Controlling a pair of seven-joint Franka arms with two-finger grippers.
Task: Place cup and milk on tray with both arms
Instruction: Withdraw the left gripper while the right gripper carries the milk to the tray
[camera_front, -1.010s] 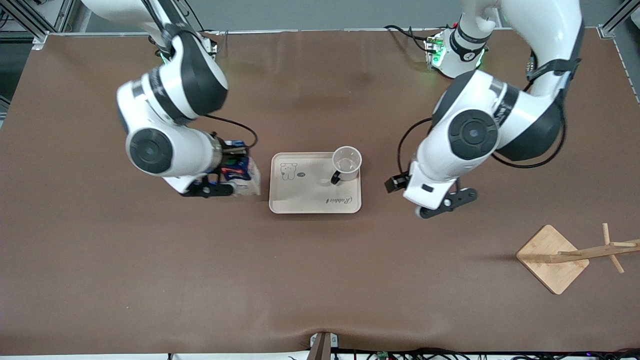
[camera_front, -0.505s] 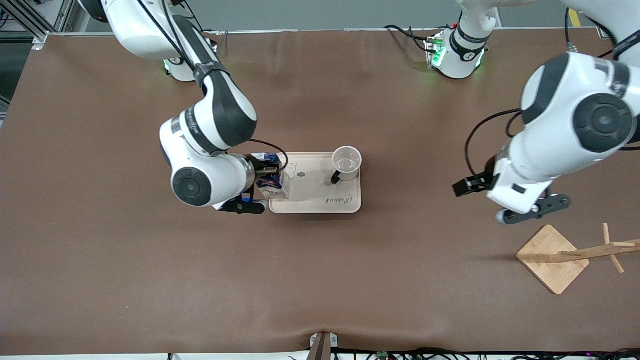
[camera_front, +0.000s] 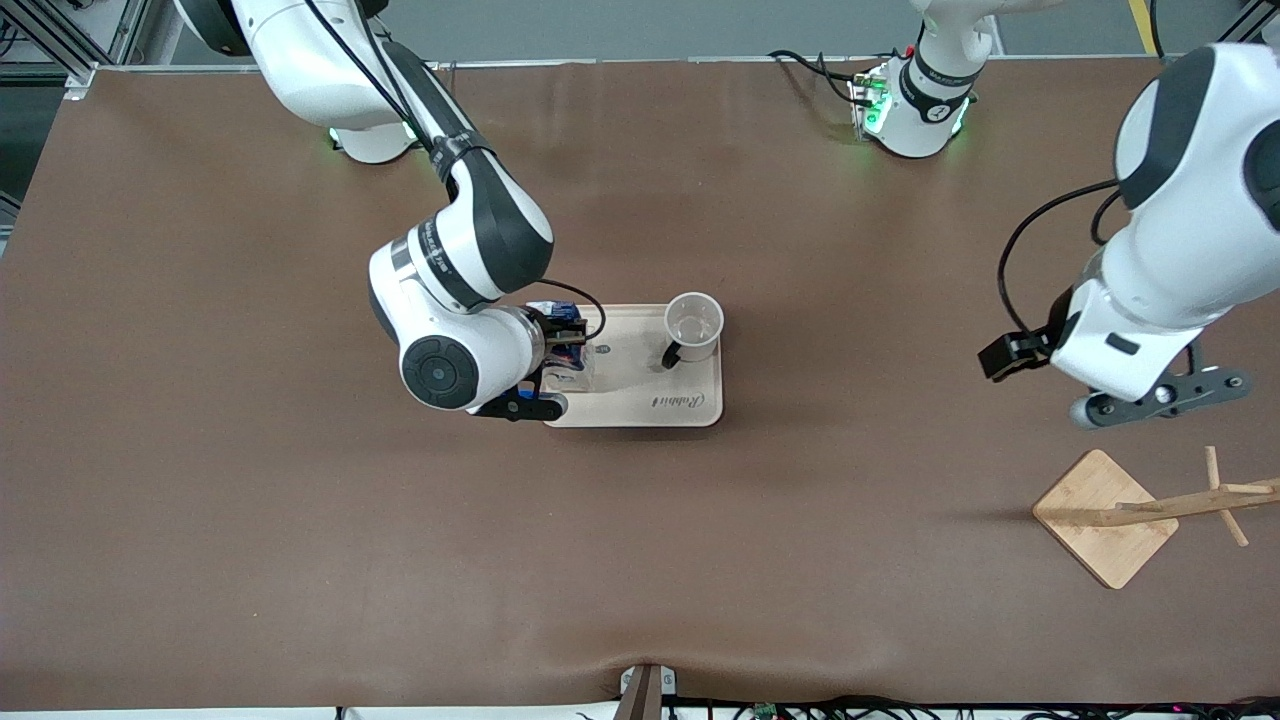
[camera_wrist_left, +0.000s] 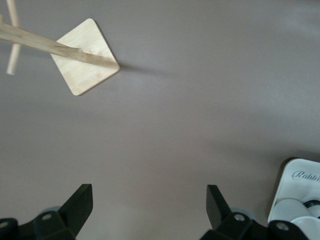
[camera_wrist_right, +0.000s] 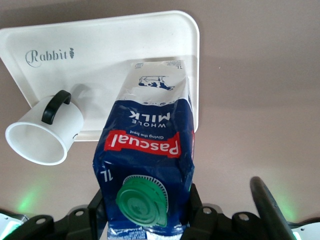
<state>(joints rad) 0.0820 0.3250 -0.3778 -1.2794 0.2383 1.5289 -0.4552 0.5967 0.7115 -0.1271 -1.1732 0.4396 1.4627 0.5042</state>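
Note:
My right gripper (camera_front: 560, 372) is shut on the milk (camera_front: 566, 347), a blue and white carton with a green cap (camera_wrist_right: 142, 197). It holds the carton upright over the end of the cream tray (camera_front: 640, 400) toward the right arm. I cannot tell whether the carton's base touches the tray. In the right wrist view the fingers (camera_wrist_right: 197, 205) clamp both sides of the milk (camera_wrist_right: 145, 145). The cup (camera_front: 693, 327) stands on the tray at its other end and also shows in the right wrist view (camera_wrist_right: 47, 132). My left gripper (camera_front: 1160, 393) is open and empty, over bare table (camera_wrist_left: 148, 205).
A wooden rack with a square base (camera_front: 1105, 517) stands toward the left arm's end of the table, nearer the front camera than the left gripper. It also shows in the left wrist view (camera_wrist_left: 85, 56). The tray's corner (camera_wrist_left: 300, 180) shows there too.
My right arm carried the milk from the table beside the tray to over the tray's end. My left arm swung away from the tray toward its own end of the table.

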